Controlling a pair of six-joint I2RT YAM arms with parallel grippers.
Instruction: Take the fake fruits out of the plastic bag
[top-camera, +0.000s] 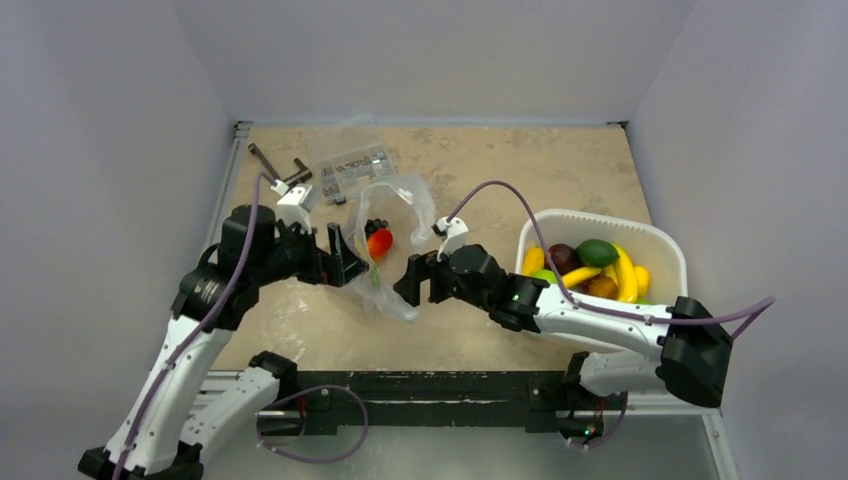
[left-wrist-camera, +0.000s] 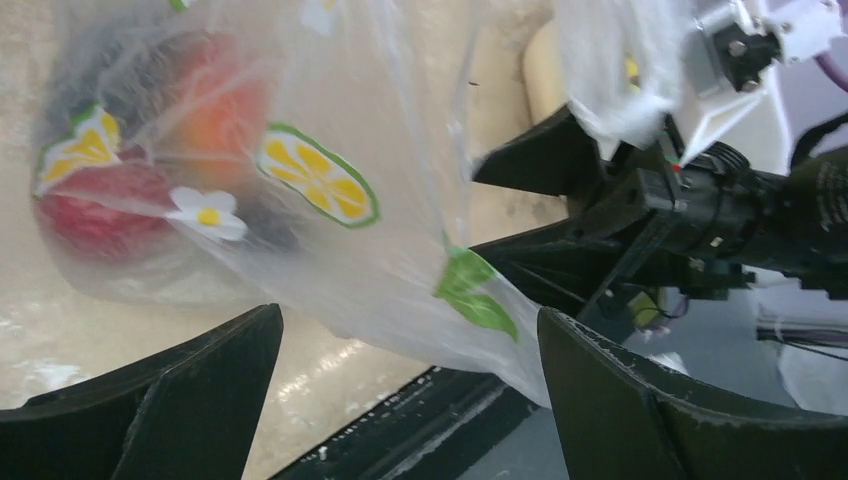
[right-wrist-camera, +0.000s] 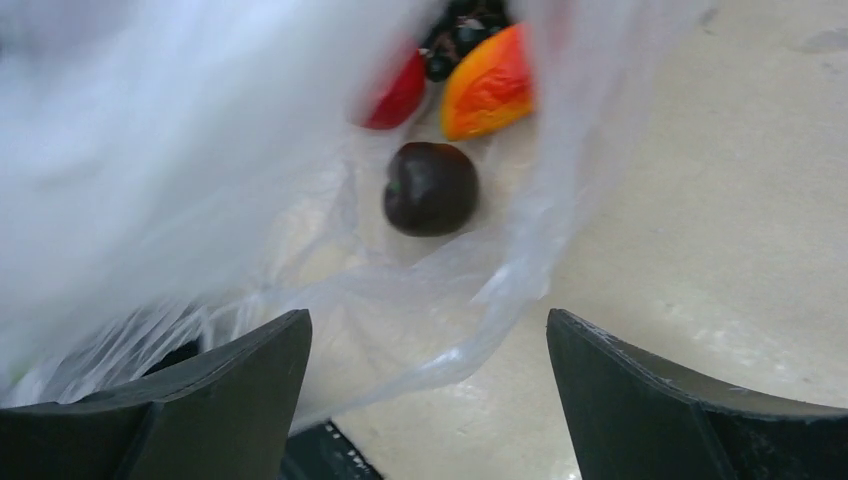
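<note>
My right claw (right-wrist-camera: 425, 325) has fingers (right-wrist-camera: 200, 410) of matt black moulded plastic. Between them I see the plastic bag (right-wrist-camera: 150, 150), a thin clear film, crinkled and sheeny. Past the fingertips the fake fruits (right-wrist-camera: 488, 85) look like smooth glossy plastic, a dark round one (right-wrist-camera: 430, 188) shining more softly. Beneath the claw the table (right-wrist-camera: 720, 200) is mottled beige, smooth, faintly glossy.

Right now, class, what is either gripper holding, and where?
Nothing is clamped: the left gripper and right gripper both stand open, film of the plastic bag lying in each gap.

L arm (top-camera: 180, 365), R arm (top-camera: 600, 318): white links, blk joints, purple cables (top-camera: 500, 190) (1 each), blk jaws.
</note>
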